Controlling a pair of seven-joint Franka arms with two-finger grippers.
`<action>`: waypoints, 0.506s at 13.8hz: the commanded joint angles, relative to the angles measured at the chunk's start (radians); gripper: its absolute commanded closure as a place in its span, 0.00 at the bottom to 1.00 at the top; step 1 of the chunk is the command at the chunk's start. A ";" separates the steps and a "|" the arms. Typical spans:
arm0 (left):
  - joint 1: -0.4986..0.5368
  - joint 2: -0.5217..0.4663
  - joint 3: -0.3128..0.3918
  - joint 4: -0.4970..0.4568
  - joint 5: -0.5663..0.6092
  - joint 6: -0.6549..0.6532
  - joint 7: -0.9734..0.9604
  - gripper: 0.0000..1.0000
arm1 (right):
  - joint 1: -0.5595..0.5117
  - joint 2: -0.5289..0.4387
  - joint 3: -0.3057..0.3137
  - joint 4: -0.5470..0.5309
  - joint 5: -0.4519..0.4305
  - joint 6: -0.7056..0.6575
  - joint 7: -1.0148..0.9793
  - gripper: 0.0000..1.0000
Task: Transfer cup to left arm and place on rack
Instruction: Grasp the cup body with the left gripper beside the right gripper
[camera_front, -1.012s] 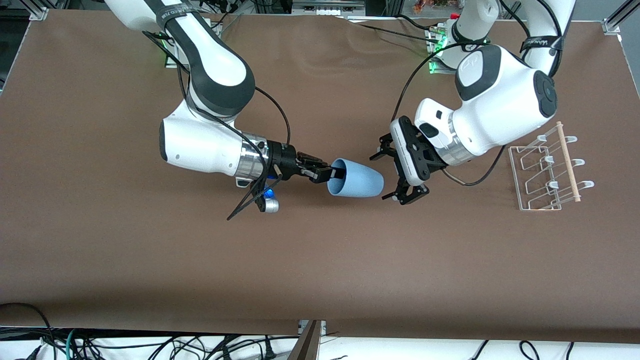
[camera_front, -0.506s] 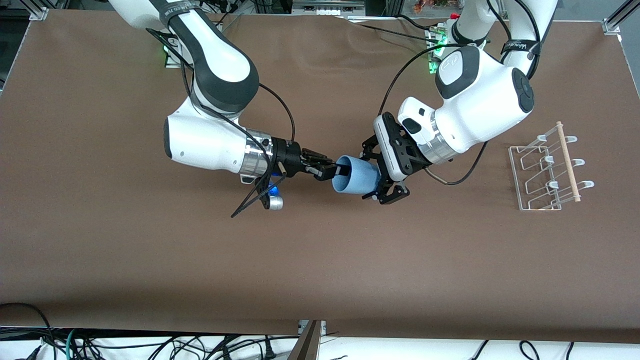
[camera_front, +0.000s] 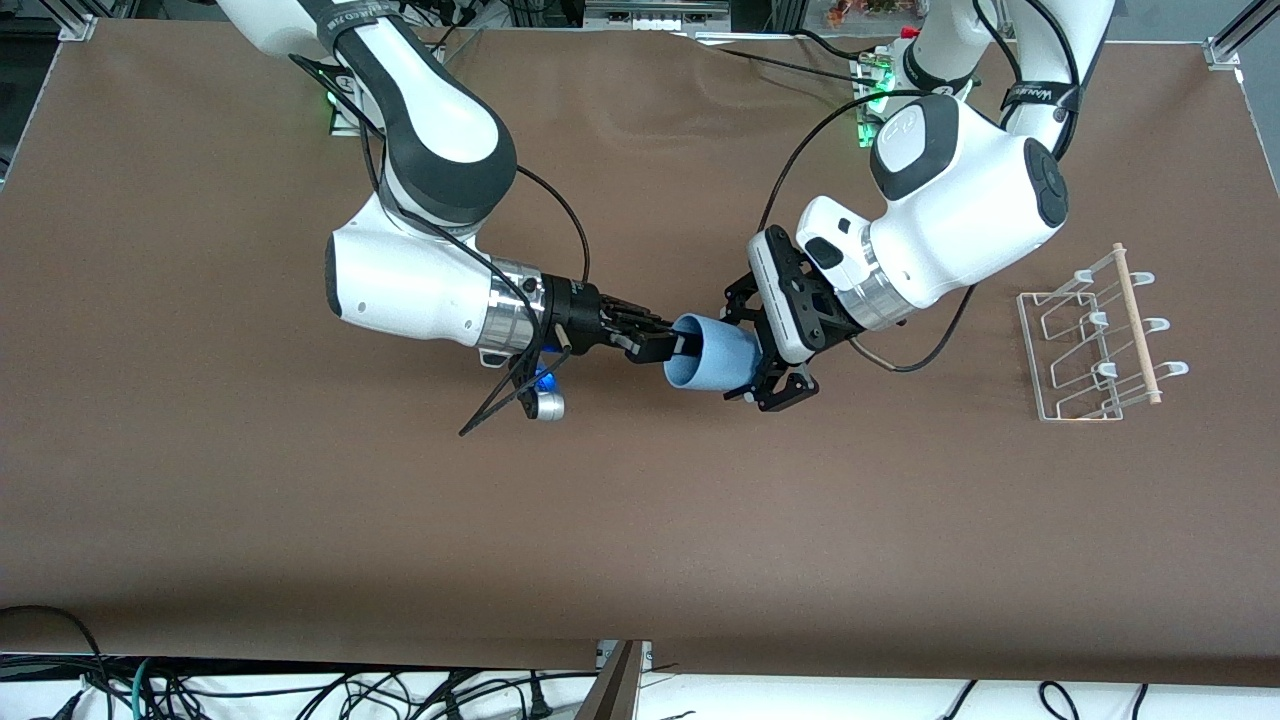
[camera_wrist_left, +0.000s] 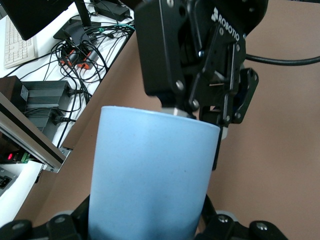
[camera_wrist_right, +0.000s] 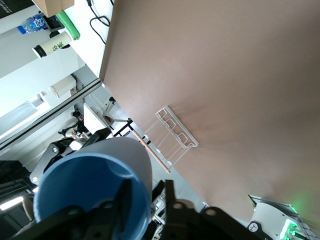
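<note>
The light-blue cup (camera_front: 712, 360) lies on its side in the air over the middle of the table, held between both arms. My right gripper (camera_front: 668, 347) is opening at its rim, one finger inside the mouth and one outside, as the right wrist view (camera_wrist_right: 147, 186) shows on the cup (camera_wrist_right: 95, 195). My left gripper (camera_front: 750, 350) has closed with its fingers straddling the cup's base; in the left wrist view (camera_wrist_left: 147, 222) the cup (camera_wrist_left: 150, 170) fills the space between them. The rack (camera_front: 1095, 345) stands at the left arm's end of the table.
The right gripper's black body (camera_wrist_left: 200, 85) faces the left wrist camera just past the cup's rim. The rack also shows in the right wrist view (camera_wrist_right: 175, 131). A black cable loop and a blue-lit silver part (camera_front: 545, 400) hang under the right wrist.
The left gripper has moved in from beside the cup and now straddles its base. The right arm shifted the cup slightly. In the last half second almost nothing moved.
</note>
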 joint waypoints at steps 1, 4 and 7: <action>0.003 0.008 0.004 0.023 -0.035 -0.017 0.015 0.90 | -0.019 0.009 -0.006 0.035 0.018 -0.019 0.007 0.00; 0.022 0.002 0.024 0.023 0.004 -0.159 0.000 0.90 | -0.069 -0.002 -0.011 0.059 0.012 -0.094 0.007 0.00; 0.054 -0.005 0.025 0.031 0.138 -0.285 -0.052 0.89 | -0.146 -0.011 -0.009 0.078 -0.081 -0.220 0.004 0.00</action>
